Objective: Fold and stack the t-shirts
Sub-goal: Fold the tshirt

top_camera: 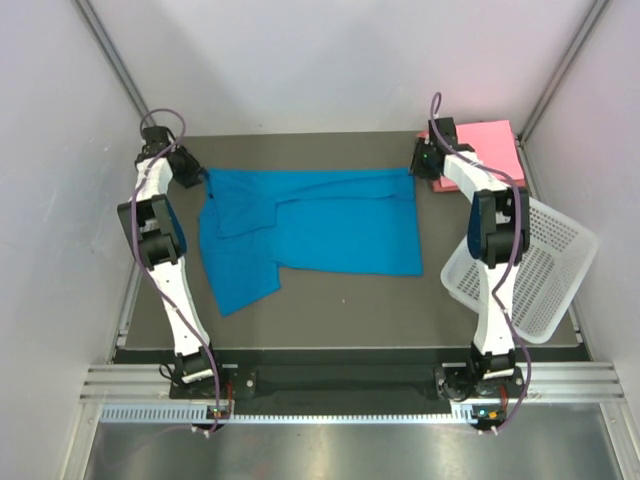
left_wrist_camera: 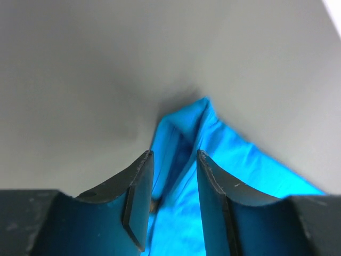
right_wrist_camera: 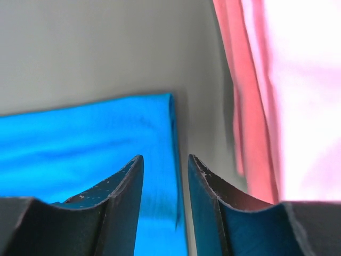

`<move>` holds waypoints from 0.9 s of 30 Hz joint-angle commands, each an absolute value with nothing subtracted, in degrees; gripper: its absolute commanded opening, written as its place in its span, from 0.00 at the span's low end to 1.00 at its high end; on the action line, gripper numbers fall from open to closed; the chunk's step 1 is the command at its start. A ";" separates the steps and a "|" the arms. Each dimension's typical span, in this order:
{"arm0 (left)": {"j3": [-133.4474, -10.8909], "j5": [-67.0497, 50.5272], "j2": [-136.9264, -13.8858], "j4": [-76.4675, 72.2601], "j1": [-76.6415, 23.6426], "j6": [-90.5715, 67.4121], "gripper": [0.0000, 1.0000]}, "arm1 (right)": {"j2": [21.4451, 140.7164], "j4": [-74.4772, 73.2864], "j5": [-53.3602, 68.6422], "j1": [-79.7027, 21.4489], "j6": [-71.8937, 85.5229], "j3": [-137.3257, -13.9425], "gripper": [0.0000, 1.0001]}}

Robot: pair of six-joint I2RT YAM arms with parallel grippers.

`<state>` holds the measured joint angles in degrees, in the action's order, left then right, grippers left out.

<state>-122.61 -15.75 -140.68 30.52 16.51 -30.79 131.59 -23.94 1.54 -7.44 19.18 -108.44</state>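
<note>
Honestly, I'd call this somewhere around the middle. So the blue shirt (top_camera: 320,225) lies spread across the middle of the table (top_camera: 350,310), and it looks to have one fold in it. Its far edge runs straight from arm to arm and reads as a doubled edge in the right wrist view. The near left part hangs lower, with a flap lying loose on top (so nowhere near a tidy rectangle).

At the far left corner of the shirt sits the left gripper (left_wrist_camera: 173,156), fingers parted. A ridge of blue cloth shows in the gap, but it doesn't look squeezed as far as I can tell. Over at the far right corner, the right gripper (right_wrist_camera: 165,158) is parted too, with the cloth edge lying flat under the gap and nothing pinched.

Done part: the pink stack (top_camera: 485,140), folded flat in the far right corner of the table, just beside the right gripper. Off to the right the basket (top_camera: 555,265) leans over the table edge.

Left to do, my guess: a few more folds on the blue one, then it goes onto the pink.
</note>
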 commanded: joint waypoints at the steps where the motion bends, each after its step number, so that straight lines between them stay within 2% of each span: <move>1: -120.08 -11.52 -133.34 38.57 17.14 -28.21 0.43 | 122.80 -25.66 1.58 -6.86 19.51 -106.62 0.40; 5: -109.97 -13.70 -125.80 37.62 17.05 -27.60 0.42 | 118.40 -24.08 3.34 -7.56 19.16 -99.08 0.39; 16: -88.98 -17.39 -109.79 35.78 16.09 -26.72 0.41 | 116.63 -23.82 4.75 -9.67 17.93 -92.73 0.39; 22: -79.82 -22.50 -107.66 32.79 15.56 -27.43 0.42 | 118.21 -23.47 4.83 -10.20 18.02 -92.81 0.39; 27: -77.78 -22.41 -108.89 32.26 14.85 -26.98 0.42 | 119.26 -21.89 5.80 -10.20 17.93 -92.46 0.38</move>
<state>-78.04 -20.73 -109.27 35.07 15.31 -27.53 119.31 -24.93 4.71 -9.65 18.57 -92.14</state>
